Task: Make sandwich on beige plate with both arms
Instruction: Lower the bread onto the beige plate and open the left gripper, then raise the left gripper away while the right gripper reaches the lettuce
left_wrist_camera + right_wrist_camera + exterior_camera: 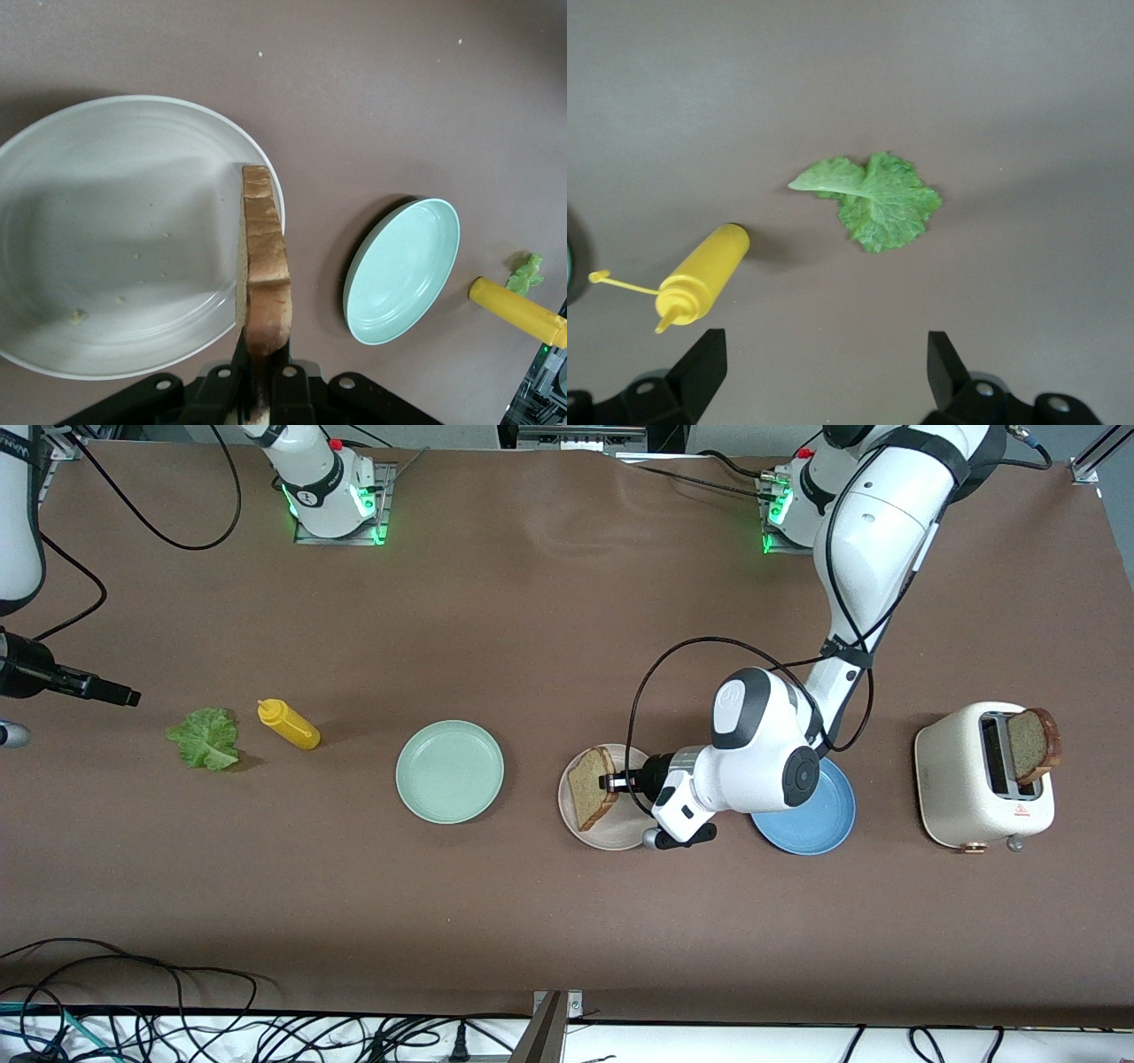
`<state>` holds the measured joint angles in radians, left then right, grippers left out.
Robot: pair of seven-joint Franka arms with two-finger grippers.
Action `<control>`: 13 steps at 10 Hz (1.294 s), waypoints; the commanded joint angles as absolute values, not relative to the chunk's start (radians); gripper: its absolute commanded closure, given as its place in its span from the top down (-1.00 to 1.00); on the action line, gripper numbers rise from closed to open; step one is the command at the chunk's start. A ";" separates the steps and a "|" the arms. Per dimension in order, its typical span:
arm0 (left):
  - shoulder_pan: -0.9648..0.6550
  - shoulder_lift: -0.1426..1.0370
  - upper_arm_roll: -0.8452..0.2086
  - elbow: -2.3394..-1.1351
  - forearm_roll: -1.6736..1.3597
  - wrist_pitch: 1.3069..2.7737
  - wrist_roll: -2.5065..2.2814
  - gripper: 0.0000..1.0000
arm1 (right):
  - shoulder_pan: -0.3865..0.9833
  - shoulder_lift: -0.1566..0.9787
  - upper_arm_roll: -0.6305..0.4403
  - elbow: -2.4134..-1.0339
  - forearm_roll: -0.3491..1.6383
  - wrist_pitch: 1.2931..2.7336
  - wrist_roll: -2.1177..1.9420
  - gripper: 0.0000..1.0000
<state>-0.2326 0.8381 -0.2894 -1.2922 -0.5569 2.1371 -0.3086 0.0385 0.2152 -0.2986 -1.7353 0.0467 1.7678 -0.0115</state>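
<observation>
My left gripper [613, 783] is shut on one crust of a brown bread slice [591, 787] and holds it on edge over the beige plate [620, 834]. In the left wrist view the slice [264, 257] stands edge-on between the fingers of that gripper [264, 343], over the plate's rim [133, 100]. A second bread slice [1033, 744] sticks up out of the white toaster [961, 788]. The green lettuce leaf [205, 738] lies flat toward the right arm's end of the table. My right gripper [129, 697] hangs open beside the lettuce [873, 199], with nothing between the fingers of that gripper [824, 354].
A yellow squeeze bottle [289, 724] lies on its side between the lettuce and the mint-green plate [450, 771]. A blue plate [819, 824] sits partly under the left arm, between the beige plate and the toaster. Cables run along the table's front edge.
</observation>
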 commanded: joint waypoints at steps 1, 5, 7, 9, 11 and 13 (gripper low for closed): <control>-0.233 0.839 -0.285 -1.279 -0.598 2.115 -0.302 -1.00 | 0.034 0.209 -0.296 -1.826 0.031 1.892 -0.026 1.00; -0.238 0.854 -0.284 -1.290 -0.586 2.115 -0.285 -0.16 | 0.032 0.296 -0.324 -1.933 0.008 2.069 -0.028 1.00; -0.210 0.850 -0.284 -1.307 -0.584 2.115 -0.281 1.00 | 0.032 0.360 -0.327 -1.934 0.009 2.127 -0.026 1.00; -0.167 0.842 -0.282 -1.305 -0.583 2.115 -0.281 1.00 | 0.037 0.423 -0.325 -1.931 0.015 2.190 -0.025 1.00; -0.147 0.833 -0.275 -1.302 -0.572 2.114 -0.290 1.00 | 0.038 0.478 -0.321 -1.931 0.023 2.284 -0.026 1.00; -0.140 0.807 -0.165 -1.296 -0.488 2.059 -0.287 1.00 | 0.041 0.492 -0.316 -1.931 0.023 2.290 -0.029 1.00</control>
